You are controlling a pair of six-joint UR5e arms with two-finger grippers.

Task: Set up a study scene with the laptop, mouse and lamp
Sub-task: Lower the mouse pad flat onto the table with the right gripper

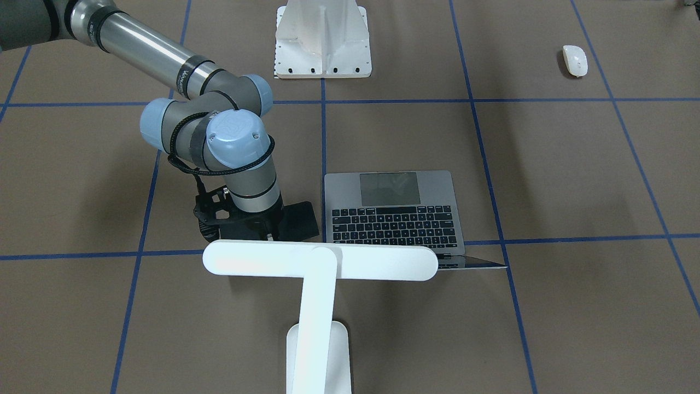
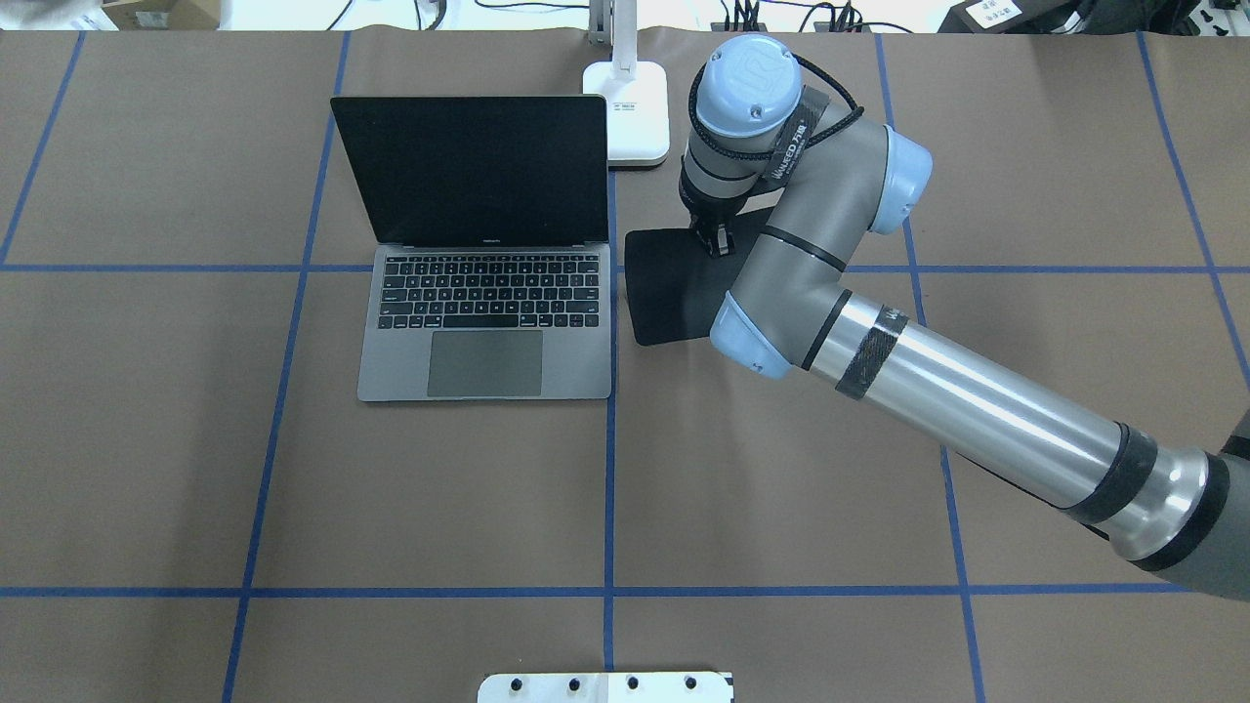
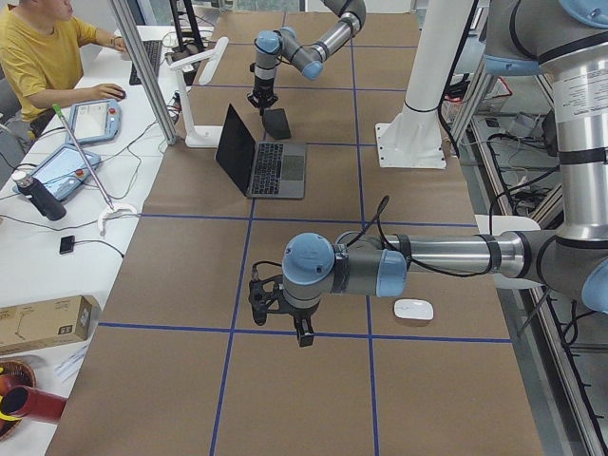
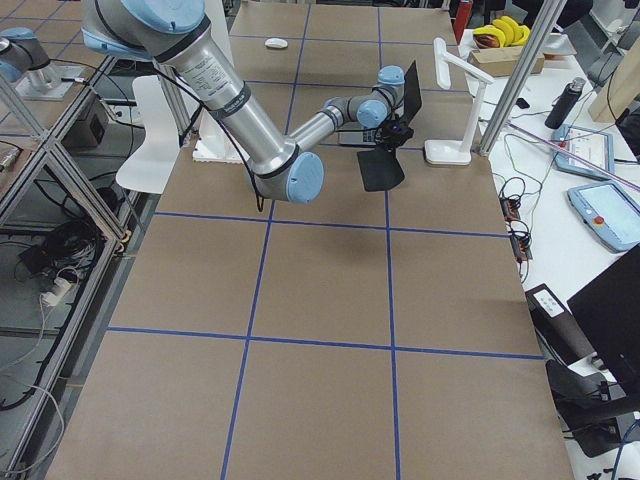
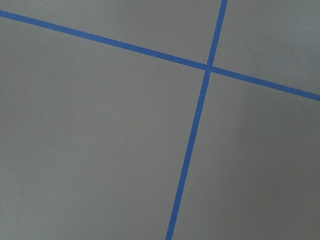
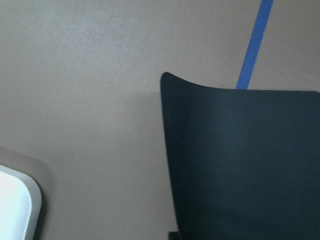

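Far out on the robot's left, the small smooth white oval mouse (image 1: 575,60) lies alone on the brown table marked with blue tape lines (image 2: 439,488), well apart from everything else in the study scene. The left gripper (image 3: 296,328) hangs pointing down above a crossing of two tape lines, near the mouse but not touching it. It shows only in the side view, so I cannot tell whether its fingers are spread or pressed together.

Towards the middle, the grey metal laptop with black keys and a large grey trackpad (image 2: 485,293) sits open with its dark screen upright, the trackpad facing the robot. Just past the screen's right corner stands the white T-shaped desk lamp (image 1: 320,262), its rounded base at the table's far edge.

Just beside the laptop's right side is a thin flat black mat (image 2: 669,293). One of its far corners curls up off the table. The right gripper (image 2: 719,244) points down at the mat's far edge, and its fingers look pinched together on that edge. The white bolted pedestal (image 2: 605,686) stands at the robot's side of the table.
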